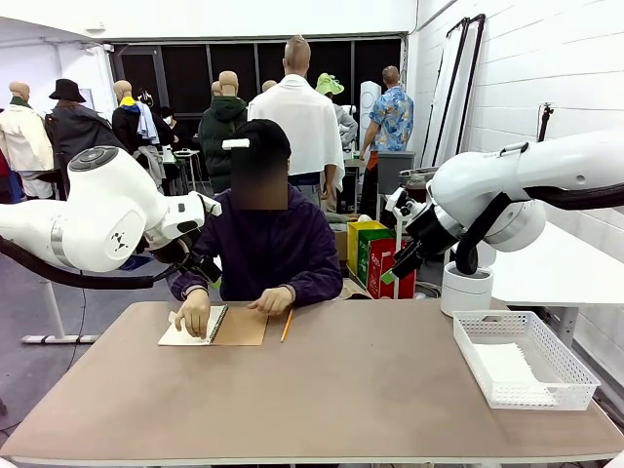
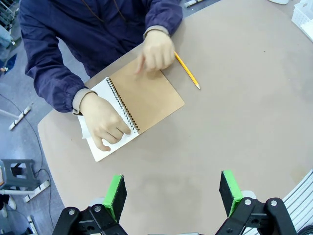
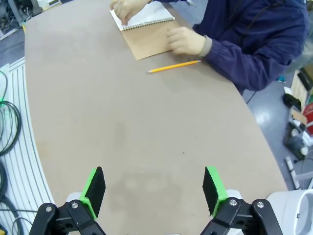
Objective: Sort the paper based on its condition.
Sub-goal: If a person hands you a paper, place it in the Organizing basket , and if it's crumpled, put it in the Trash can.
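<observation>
From the front, a white mesh basket [image 1: 575, 388] sits at the right end of the desk [image 1: 341, 390]. The paper [image 1: 509, 367] lies flat inside it, its long side seemingly along the basket's length. Opposite, a person's hand [image 1: 193, 314] presses a spiral notebook [image 1: 242, 328].

The left wrist view shows the left claw [image 2: 172, 185] spread wide and empty over bare desk. A pencil [image 2: 187, 71] lies beside the notebook's brown cover.

The right wrist view has the right claw [image 3: 154, 185] gaping too, gripping nothing, with the notebook far off.

No legible text anywhere
</observation>
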{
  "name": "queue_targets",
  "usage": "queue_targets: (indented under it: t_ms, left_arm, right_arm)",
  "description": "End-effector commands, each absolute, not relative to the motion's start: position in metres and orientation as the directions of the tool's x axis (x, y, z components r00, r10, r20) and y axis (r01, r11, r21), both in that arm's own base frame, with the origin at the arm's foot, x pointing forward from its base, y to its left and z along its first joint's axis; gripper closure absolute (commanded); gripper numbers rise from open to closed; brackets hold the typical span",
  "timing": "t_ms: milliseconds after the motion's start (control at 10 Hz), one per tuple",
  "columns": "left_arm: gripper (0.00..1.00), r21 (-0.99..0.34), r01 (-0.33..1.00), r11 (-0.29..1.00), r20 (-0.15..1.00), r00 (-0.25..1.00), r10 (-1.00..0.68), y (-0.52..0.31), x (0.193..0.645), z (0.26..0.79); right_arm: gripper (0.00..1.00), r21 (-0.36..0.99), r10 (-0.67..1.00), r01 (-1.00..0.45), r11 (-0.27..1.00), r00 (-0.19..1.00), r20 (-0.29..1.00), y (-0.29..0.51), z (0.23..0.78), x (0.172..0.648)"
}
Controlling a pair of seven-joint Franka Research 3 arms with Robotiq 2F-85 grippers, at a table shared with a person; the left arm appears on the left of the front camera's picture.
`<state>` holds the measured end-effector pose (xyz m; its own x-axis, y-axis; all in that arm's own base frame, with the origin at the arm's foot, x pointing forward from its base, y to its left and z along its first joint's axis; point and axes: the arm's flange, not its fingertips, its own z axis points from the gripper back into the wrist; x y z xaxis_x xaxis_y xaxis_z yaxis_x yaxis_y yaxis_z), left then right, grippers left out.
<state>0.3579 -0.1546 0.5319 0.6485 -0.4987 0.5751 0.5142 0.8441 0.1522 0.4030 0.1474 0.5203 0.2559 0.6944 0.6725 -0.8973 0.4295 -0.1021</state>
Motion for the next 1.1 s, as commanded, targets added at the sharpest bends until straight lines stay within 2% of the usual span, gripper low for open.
queue_targets:
  t_ms: [0, 1000]
  left_arm:
    - [0.00, 0.160, 0.514, 0.843, 0.580, 0.642, -0.501, -0.1539, 0.3588, 0.5313]
    - [0.00, 0.160, 0.514, 0.843, 0.580, 0.642, -0.501, -0.1539, 0.3588, 0.5313]
  right_arm:
    - [0.00, -0.089, 0.685, -0.902, 0.422, 0.253, 0.683, 0.1472, 0.5185, 0.4043]
    - [0.00, -0.089, 0.685, -0.902, 0.422, 0.253, 0.683, 0.1472, 0.5185, 0.4043]
